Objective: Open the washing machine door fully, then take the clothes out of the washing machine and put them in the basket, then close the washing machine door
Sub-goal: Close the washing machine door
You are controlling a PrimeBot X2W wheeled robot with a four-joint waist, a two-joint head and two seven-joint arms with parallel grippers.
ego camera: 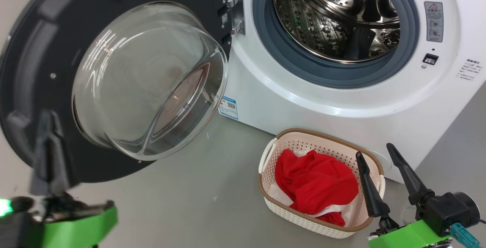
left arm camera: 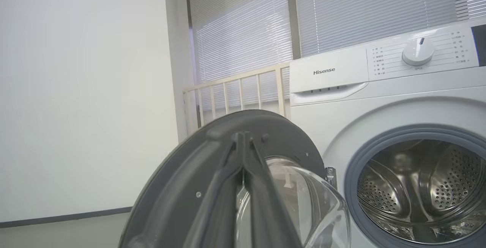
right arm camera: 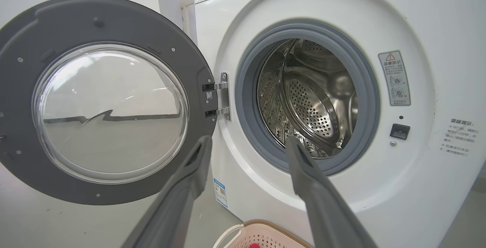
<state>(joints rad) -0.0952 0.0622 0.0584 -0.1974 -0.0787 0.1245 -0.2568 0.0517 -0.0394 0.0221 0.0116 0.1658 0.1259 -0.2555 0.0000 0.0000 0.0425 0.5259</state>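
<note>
The washing machine door [ego camera: 38,50] stands swung wide to the left of the washing machine [ego camera: 288,100], its far edge cut off in the head view. The left gripper [left arm camera: 243,138] shows there as a dark blur against the door's black rim. From its own wrist its fingers are pressed together with nothing between them; whether they touch the door cannot be told. The right gripper [ego camera: 374,151] hangs with fingers spread apart and empty, near the right end of the basket [ego camera: 303,217], one finger hiding part of the rim. The basket sits on the grey floor [ego camera: 212,187] just in front of the machine. It holds the clothes [ego camera: 315,183], a red heap with white parts mostly tucked underneath. The steel drum [ego camera: 338,16] shows no fabric in the part that can be seen. "Hisense" [left arm camera: 324,71] reads on the top panel, left of a white dial [left arm camera: 417,51]. A warning sticker [ego camera: 433,21] with a red triangle, a small blue label [ego camera: 228,107] and printed text [ego camera: 469,69] are too small to read.
</note>
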